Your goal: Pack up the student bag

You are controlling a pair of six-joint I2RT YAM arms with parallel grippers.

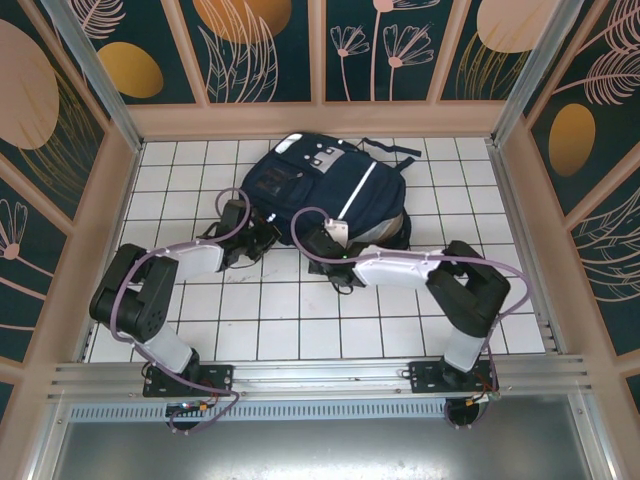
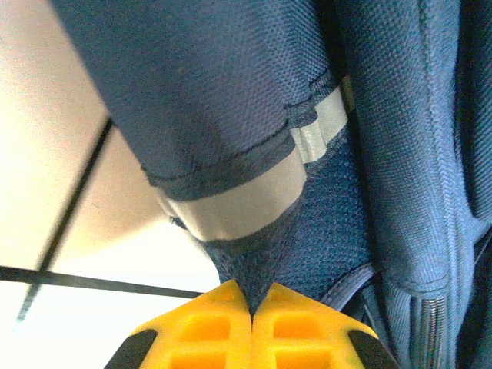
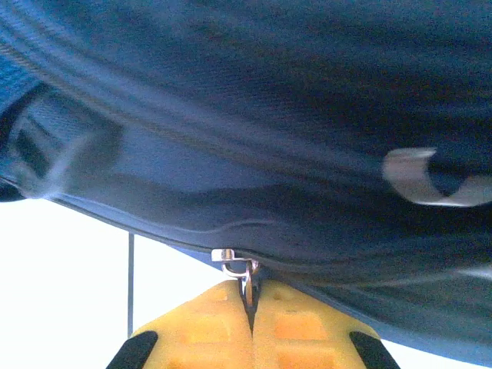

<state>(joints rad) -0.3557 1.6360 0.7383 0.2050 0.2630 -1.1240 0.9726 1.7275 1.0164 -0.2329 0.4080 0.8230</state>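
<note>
Two grippers meet the student bag [image 1: 320, 185] at its near side. We see it lying on the tiled table [image 1: 400, 310], long axis running across in front of both. The left gripper [image 2: 251, 296] is clamped on a fabric corner. The right gripper [image 3: 251, 298] pinches the zipper pull [image 3: 237, 263], so we judge the zip's line governs the coming pull.

The student bag [image 2: 231, 92] is matt woven cloth with smooth grey strips [image 2: 231, 204], its zip pull [image 3: 234, 260] shiny metal.
</note>
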